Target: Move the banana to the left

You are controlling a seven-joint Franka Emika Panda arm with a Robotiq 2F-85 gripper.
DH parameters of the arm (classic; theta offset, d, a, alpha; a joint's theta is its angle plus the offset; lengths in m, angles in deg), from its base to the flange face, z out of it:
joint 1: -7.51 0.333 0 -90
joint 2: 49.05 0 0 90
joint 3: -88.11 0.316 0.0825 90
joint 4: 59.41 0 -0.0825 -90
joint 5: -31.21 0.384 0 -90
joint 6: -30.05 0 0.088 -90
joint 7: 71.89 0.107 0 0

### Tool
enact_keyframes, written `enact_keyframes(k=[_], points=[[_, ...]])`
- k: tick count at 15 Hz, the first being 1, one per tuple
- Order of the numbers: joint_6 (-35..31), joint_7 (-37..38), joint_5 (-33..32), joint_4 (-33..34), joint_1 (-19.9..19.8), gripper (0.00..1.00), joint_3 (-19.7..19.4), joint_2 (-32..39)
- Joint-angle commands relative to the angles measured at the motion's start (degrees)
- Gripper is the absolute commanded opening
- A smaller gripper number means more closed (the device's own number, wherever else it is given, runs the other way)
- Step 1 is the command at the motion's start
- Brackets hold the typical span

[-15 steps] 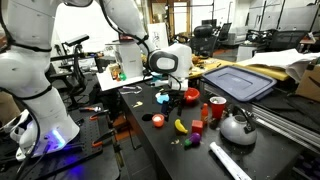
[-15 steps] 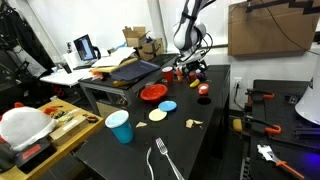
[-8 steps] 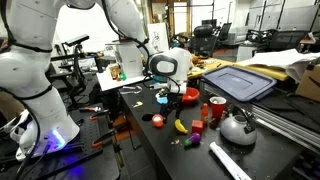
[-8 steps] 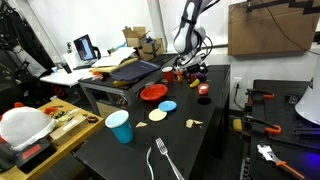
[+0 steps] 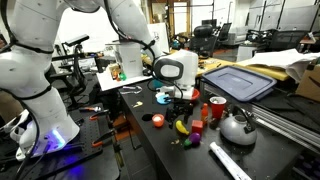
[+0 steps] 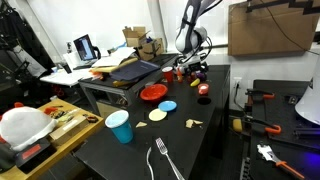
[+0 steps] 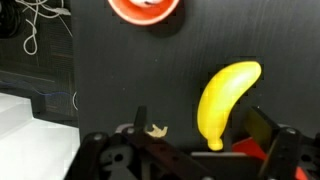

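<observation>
The gripper (image 5: 183, 106) has dropped over the banana (image 7: 228, 104), jaws apart astride it; the banana lies ungrasped near the desk's (image 5: 150, 150) robot-side edge; lowering further likely comes next.

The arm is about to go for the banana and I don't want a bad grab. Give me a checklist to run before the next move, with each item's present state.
1. Banana in plain sight, lying free on the table: ok.
2. Gripper above the banana: ok, in an exterior view it hangs just over it.
3. Jaws open: ok, they stand wide apart in the wrist view.
4. Banana centred between the jaws: not ok, it sits toward the right side of the wrist picture.
5. Clearance from the red object by the banana's lower end: cannot tell, it looks very close.
6. Banana gripped: not ok, not yet held.
</observation>
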Motion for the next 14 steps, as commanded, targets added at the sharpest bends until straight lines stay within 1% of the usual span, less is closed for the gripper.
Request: enact_keyframes(k=[1, 3, 6, 11, 14], points=[[2.7, -0.7, 3.8, 4.0, -4.5, 1.0, 0.1, 1.4], [4.3, -1.8, 5.6, 6.3, -7.0, 1.0, 0.7, 2.6], [6.1, -3.7, 8.1, 8.4, -9.1, 1.0, 1.8, 3.7], [8.0, -5.3, 10.9, 10.6, -9.9, 1.0, 3.3, 4.6], [8.7, -5.9, 11.3, 10.6, -9.7, 1.0, 3.6, 4.4]])
